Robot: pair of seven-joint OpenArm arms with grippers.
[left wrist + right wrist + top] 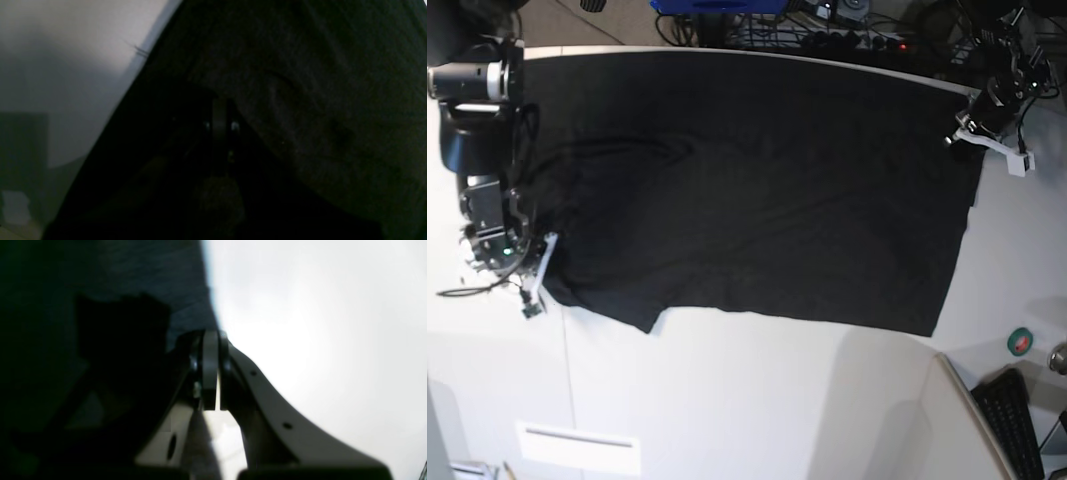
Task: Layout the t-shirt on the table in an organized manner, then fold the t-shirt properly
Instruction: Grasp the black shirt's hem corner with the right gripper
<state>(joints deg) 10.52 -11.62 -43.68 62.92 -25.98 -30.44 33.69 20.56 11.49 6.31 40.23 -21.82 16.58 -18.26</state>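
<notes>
Base view showed the t-shirt [757, 180] spread wide and mostly flat across the table [757, 400], plain black side up, reaching from the curved far edge down toward the middle of the white top. Its near hem ran slightly crooked, with a small flap jutting out at the lower left. 2 arms sat at opposite ends of the cloth. The right gripper [535, 268] was at the shirt's left edge in that view; its wrist camera showed the jaws pressed together right at the border of the dark fabric, though whether any cloth was pinched between them could not be told. The left gripper [975, 112] was at the far right corner of the shirt; its wrist view was very dark, with black fabric draped around closed jaws, and a grip on the cloth could not be confirmed.
</notes>
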